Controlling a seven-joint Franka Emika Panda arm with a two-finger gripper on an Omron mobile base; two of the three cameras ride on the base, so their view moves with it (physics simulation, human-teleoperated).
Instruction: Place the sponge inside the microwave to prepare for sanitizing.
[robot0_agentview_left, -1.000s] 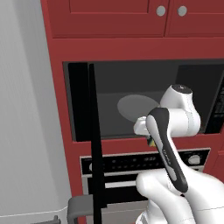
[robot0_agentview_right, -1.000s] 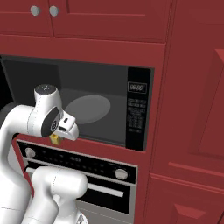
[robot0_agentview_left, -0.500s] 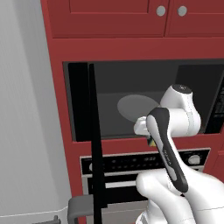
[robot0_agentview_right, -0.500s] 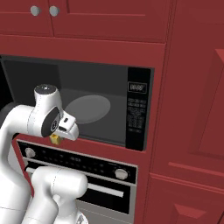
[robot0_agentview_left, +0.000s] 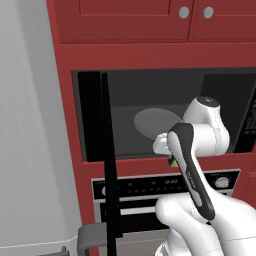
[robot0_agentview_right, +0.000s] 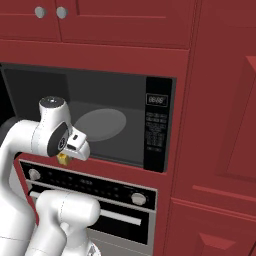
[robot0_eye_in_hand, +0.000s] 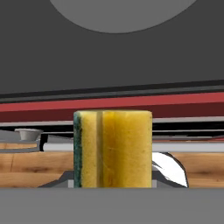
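Setting: simulated kitchen, red cabinet wall; landmark is the large built-in black microwave with grey interior, its dark glass door swung open edge-on at the cavity's left.

Left base view: round grey turntable plate at cavity centre. White two-finger gripper just outside the cavity, at its lower front lip. Fingers hidden behind the forearm; only a yellow-green sliver shows.

Right base view: small yellow rectangular sponge below the wrist, level with the cavity's bottom sill, above the black-and-silver knobbed oven.

Hand view: sponge, green scrub layer to its left, clamped between the jaws; the fingertips cannot be seen. Turntable above, cut off by the top edge.

Risk (judged): the sponge sits low against the red sill; a straight advance could snag and dislodge it. Grip depth cannot be told.
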